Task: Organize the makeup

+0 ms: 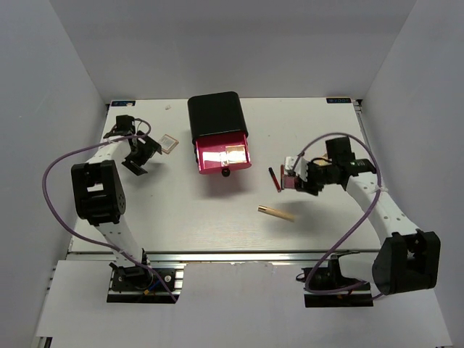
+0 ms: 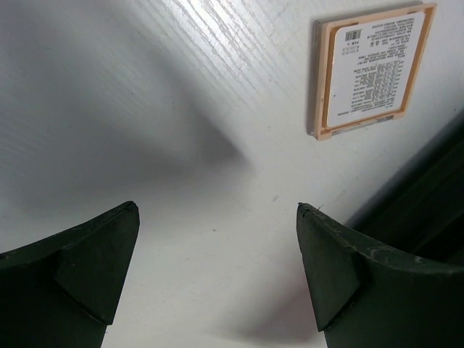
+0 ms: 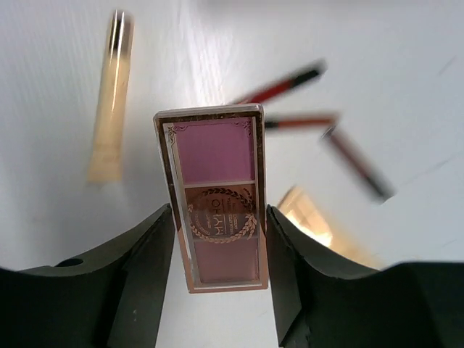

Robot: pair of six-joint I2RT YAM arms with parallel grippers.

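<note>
The right pincer (image 3: 220,239) is gripping the pink rectangular palette (image 3: 216,152) above the white surface (image 1: 181,217). The left pincer (image 2: 217,254) is gaping wide near a peach square compact (image 2: 371,69). Thin dark-red lip sticks (image 1: 274,178) and a slim gold stick (image 1: 276,212) are lying loose outside the open pink drawer (image 1: 199,156), so most seems left to do

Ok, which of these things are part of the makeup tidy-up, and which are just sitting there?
Part of the job:
- pink palette, held in the right gripper
- square compact, label side up
- dark-red lip sticks
- gold stick

Not makeup:
- black box, with its pink drawer pulled open
</note>
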